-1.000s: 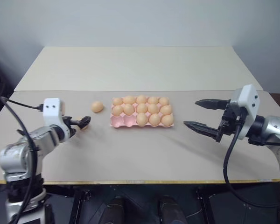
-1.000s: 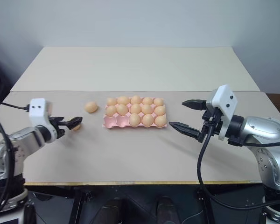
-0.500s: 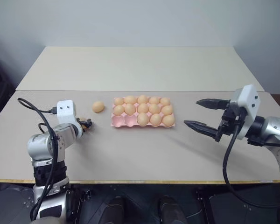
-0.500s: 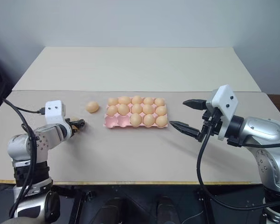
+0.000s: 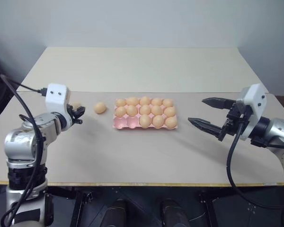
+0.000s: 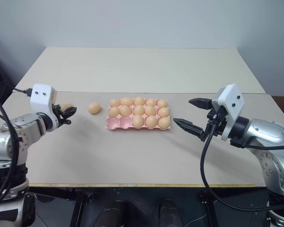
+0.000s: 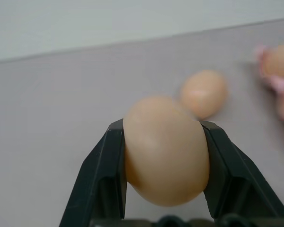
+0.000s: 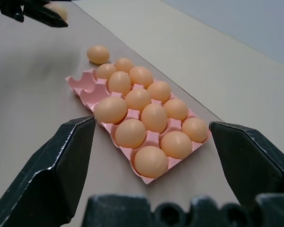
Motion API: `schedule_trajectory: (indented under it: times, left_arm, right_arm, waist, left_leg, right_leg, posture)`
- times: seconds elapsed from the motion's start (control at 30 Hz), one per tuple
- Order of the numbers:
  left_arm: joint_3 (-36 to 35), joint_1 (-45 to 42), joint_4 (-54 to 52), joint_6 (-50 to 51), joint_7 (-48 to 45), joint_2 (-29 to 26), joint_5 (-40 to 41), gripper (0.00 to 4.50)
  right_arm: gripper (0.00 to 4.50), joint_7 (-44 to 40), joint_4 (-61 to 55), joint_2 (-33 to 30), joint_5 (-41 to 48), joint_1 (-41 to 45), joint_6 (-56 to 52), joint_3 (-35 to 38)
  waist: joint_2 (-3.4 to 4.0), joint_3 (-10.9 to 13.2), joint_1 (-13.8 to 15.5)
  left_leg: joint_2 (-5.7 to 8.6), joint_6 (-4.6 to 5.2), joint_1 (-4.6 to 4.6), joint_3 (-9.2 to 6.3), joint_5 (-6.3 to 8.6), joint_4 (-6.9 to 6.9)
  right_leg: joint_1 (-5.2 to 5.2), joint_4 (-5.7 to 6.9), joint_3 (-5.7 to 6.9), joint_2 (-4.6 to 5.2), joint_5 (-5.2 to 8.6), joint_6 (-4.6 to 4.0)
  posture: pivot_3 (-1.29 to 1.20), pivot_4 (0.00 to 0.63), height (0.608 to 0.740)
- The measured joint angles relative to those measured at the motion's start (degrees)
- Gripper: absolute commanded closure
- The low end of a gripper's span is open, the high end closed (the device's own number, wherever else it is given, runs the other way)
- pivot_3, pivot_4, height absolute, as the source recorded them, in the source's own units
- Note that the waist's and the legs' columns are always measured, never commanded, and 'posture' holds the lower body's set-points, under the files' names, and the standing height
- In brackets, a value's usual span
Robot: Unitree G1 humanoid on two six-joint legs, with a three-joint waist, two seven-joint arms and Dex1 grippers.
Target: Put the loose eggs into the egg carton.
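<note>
- Pale pink moulded egg carton (image 5: 125, 123) with no lid, lying flat near the middle of a beige tabletop (image 5: 132, 156), long side across the robot's front.
- Holds 13 smooth tan-orange eggs (image 5: 144, 111): 5 in the far row, 5 in the middle row, 3 in the near row.
- Leaves 2 cups bare, both at the left end of the near row.
- Black 2-fingered left gripper (image 7: 162, 126) raised off the tabletop, well to the left of the carton, aimed forward and to the right.
- Pinches 1 tan-orange held egg (image 7: 165, 151) between its fingers, 1 finger pressed on each side of the shell, the wide middle of the egg bulging out past the fingertips.
- Shows in the left wrist view as lifted off the surface, with the tabletop blurred behind it.
- Another tan-orange loose egg (image 5: 100, 108) resting on the tabletop between the left gripper and the carton's left end, near the carton but not touching it, level with the far rows.
- Black 2-fingered right gripper (image 5: 196, 111) hovering above the tabletop just to the right of the carton, pointing left toward it.
- Fingers spread wide apart and gripping nothing, with the carton framed between them in the right wrist view.
- Apart from the carton, touching neither its rim nor any egg.
</note>
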State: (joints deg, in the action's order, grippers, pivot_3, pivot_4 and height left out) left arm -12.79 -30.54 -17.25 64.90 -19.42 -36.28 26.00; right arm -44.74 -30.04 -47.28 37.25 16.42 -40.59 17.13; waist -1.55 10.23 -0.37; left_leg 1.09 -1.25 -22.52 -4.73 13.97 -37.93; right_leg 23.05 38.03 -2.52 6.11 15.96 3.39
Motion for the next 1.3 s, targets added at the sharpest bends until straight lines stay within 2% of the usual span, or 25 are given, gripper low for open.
schedule_trajectory:
  times: [0.13,0.2,0.43,0.7,0.73,0.83,1.07,1.13,1.3]
  left_arm:
    - [7.1,-0.9,0.3,-5.1,-8.4,0.8,1.5,2.67]
    - [10.9,-2.9,2.0,-7.5,-10.8,3.3,1.5,2.67]
    - [20.1,-10.6,15.1,-15.2,-16.0,8.0,-2.7,2.67]
    - [22.7,-11.6,17.9,-17.2,-22.7,7.3,-3.6,0.16]
    - [22.6,-11.6,17.7,-17.1,-22.9,6.5,-3.6,0.02]
    - [21.5,-11.6,16.2,-16.6,-23.1,4.4,-3.6,0.02]
    - [12.4,-10.5,12.1,-17.4,-26.2,-4.4,-1.9,0.02]
    - [7.0,-6.3,11.0,-20.8,-30.0,-9.6,-0.7,0.02]
    - [-4.3,6.2,11.4,-31.6,-38.9,-14.7,1.3,0.02]
  right_arm:
    - [0.00,1.2,-0.4,0.3,-0.1,-0.1,0.1,-0.2]
    - [0.00,1.8,-0.6,0.8,-0.1,-0.6,0.1,-0.4]
    - [0.00,4.1,-2.9,1.4,-0.1,-2.9,0.2,-0.4]
    - [0.00,6.6,-3.9,2.1,0.0,-3.6,0.2,-0.4]
    - [0.00,6.7,-4.0,2.3,0.0,-3.6,0.2,-0.4]
    - [0.00,7.3,-4.0,2.6,0.0,-3.5,0.2,-0.4]
    - [0.00,7.1,-3.0,3.0,-0.1,-3.1,1.4,-0.8]
    - [0.00,5.9,-2.0,2.9,-0.1,-3.0,1.9,-0.8]
    - [0.00,3.3,0.4,2.4,-0.1,-1.8,3.2,-1.0]
  waist:
    - [0.00,0.0,-0.1]
    - [-0.01,0.0,-0.1]
    - [-0.01,0.0,-0.8]
    - [-0.01,0.0,-0.7]
    - [-0.01,0.0,-0.8]
    - [-0.01,0.0,-0.8]
    - [0.00,0.0,-1.0]
    - [0.01,0.0,-1.6]
    - [0.02,0.0,-1.9]
  left_leg:
    - [0.01,0.00,-0.02,0.01,0.00,0.00]
    - [0.01,0.00,-0.05,0.01,0.00,-0.01]
    - [0.01,0.02,-0.05,0.02,-0.01,-0.02]
    - [0.00,0.02,-0.07,0.01,-0.01,-0.04]
    - [0.01,0.02,-0.07,0.01,-0.01,-0.04]
    - [0.00,0.02,-0.07,0.00,-0.01,-0.04]
    - [-0.01,0.02,-0.06,0.00,-0.01,-0.04]
    - [-0.04,0.02,-0.05,0.00,-0.01,-0.01]
    - [-0.06,0.02,-0.02,0.01,-0.01,0.00]
  right_leg:
    - [0.02,-0.03,-0.02,0.01,-0.01,0.01]
    - [0.04,-0.01,-0.01,0.01,-0.01,0.01]
    - [0.06,0.02,-0.03,-0.03,-0.01,0.01]
    - [0.07,0.02,-0.04,-0.03,-0.01,0.02]
    - [0.07,0.02,-0.04,-0.03,-0.01,0.02]
    - [0.08,0.02,-0.04,-0.03,-0.01,0.02]
    - [0.10,0.02,-0.04,-0.04,-0.01,0.02]
    - [0.11,0.01,-0.04,-0.05,0.00,0.02]
    - [0.08,0.00,-0.04,-0.04,-0.01,0.01]
  posture:
    - [0.00,0.150,0.740]
    - [0.00,0.150,0.740]
    - [0.00,0.150,0.740]
    - [0.00,0.150,0.740]
    - [0.00,0.150,0.740]
    - [0.00,0.150,0.740]
    - [0.00,0.150,0.740]
    - [0.00,0.150,0.740]
    - [0.00,0.150,0.740]
